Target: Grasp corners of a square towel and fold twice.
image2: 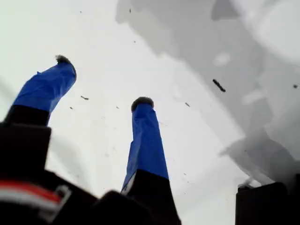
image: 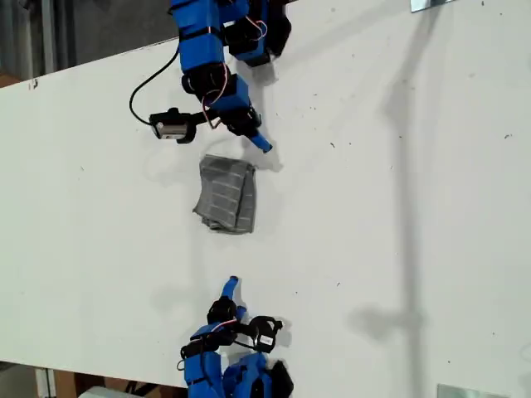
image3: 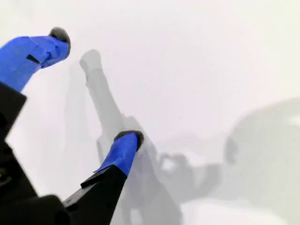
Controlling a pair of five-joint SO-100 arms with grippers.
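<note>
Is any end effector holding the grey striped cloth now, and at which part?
Nothing is held. My first end effector and my second end effector are open over bare white table; the folded grey striped towel lies free.

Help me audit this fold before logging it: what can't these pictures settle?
- Towel: layer count and corners, too small in the exterior view; absent from both wrist views.
- Which arm carries my first claw or my second claw: wrist views show only bare table.
- Arms: bases cut off by the exterior view's top and bottom edges.
</note>
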